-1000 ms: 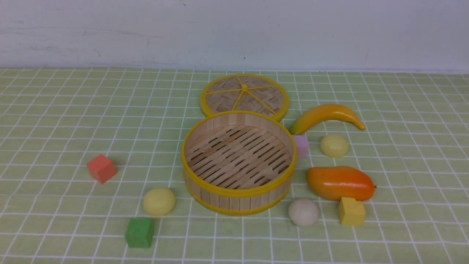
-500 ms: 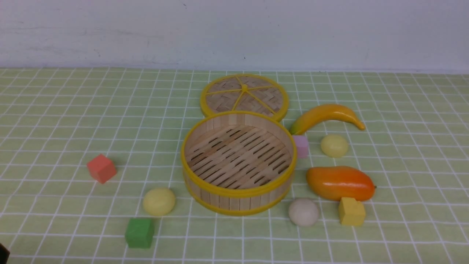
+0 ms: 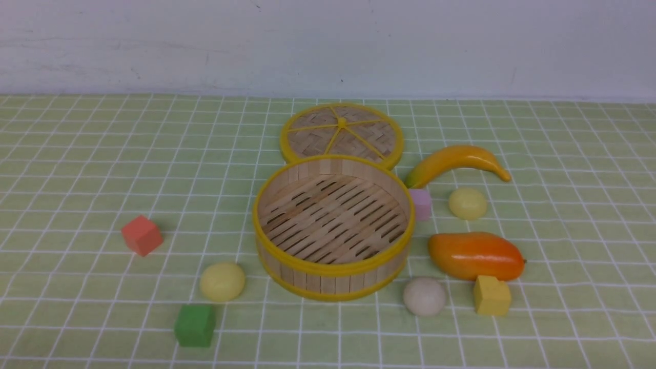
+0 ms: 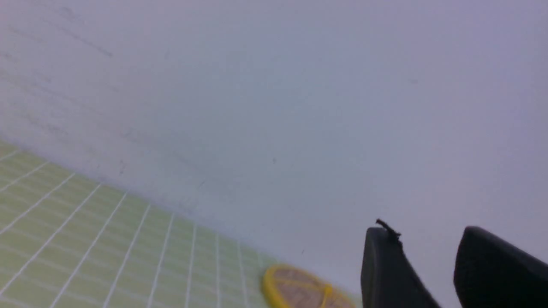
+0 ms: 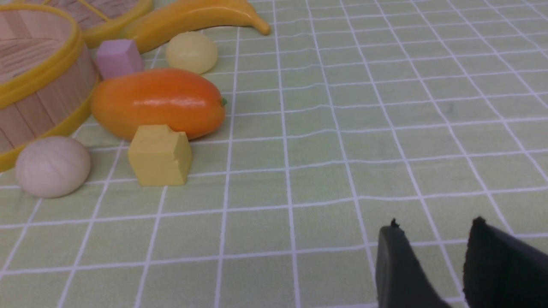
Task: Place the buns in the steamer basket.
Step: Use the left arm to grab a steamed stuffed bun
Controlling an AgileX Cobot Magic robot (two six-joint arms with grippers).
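Setting: green checked cloth under a plain pale wall.
Basket: well ahead of both grippers and between them. Its slatted floor is bare.
Lid: flat on the cloth, just past the basket on the side away from the grippers.
Buns: three, all on the cloth outside the basket.
White bun: the closest one to the right gripper, ahead of it on its basket side, just beside the basket wall and near a yellow cube.
Far yellow bun: farther ahead of the right gripper, beyond the mango, between the banana and the mango.
Near yellow bun: on the left gripper's side of the basket, near a green cube. It does not show in the left wrist view.
Left gripper: fingers apart with nothing between them, tilted up at the wall. Only the lid shows beyond it.
Right gripper: fingers apart and empty, low over the cloth, well apart from every bun.
Progress: nothing is done yet. All three buns remain to be picked up and set in the basket.
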